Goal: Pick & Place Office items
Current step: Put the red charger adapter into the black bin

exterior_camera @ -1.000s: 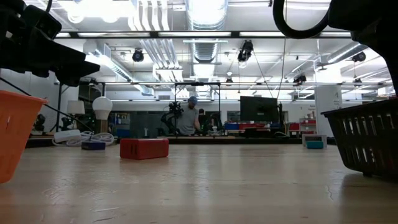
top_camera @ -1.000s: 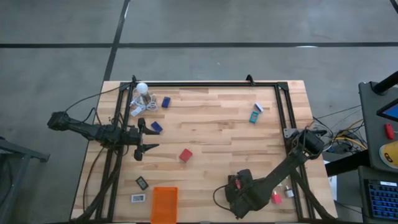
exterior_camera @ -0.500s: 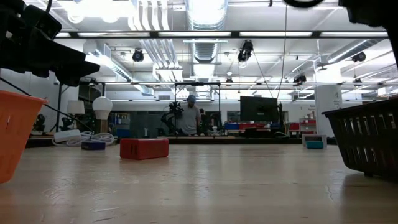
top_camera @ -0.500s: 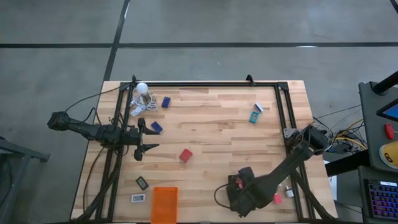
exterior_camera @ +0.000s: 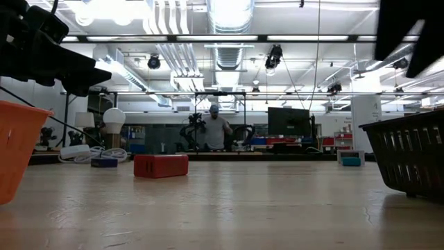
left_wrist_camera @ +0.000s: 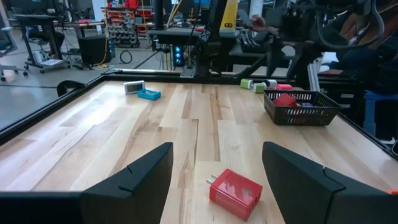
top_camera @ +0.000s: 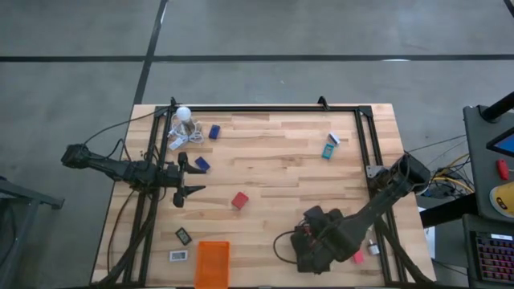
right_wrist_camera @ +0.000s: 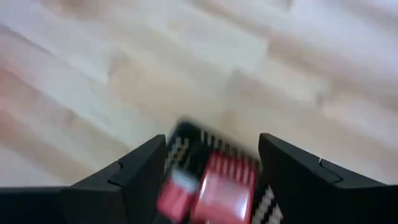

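Your right hand (right_wrist_camera: 211, 163) hangs over the black basket (top_camera: 309, 245) near the counter's (top_camera: 281, 160) front edge, fingers spread wide and holding nothing; red pieces (right_wrist_camera: 221, 193) lie in the basket below it. Your left hand (left_wrist_camera: 214, 171) waits at the counter's left side, fingers apart and empty, pointed at the red cube (top_camera: 239, 200), which sits on bare wood between the two hands. Beyond the cube from the basket, two dark blue blocks (top_camera: 201, 164) lie near a white bulb (top_camera: 184, 114). The teal box (top_camera: 329, 149) sits toward the far right corner. An orange tray (top_camera: 212, 263) stands left of the basket.
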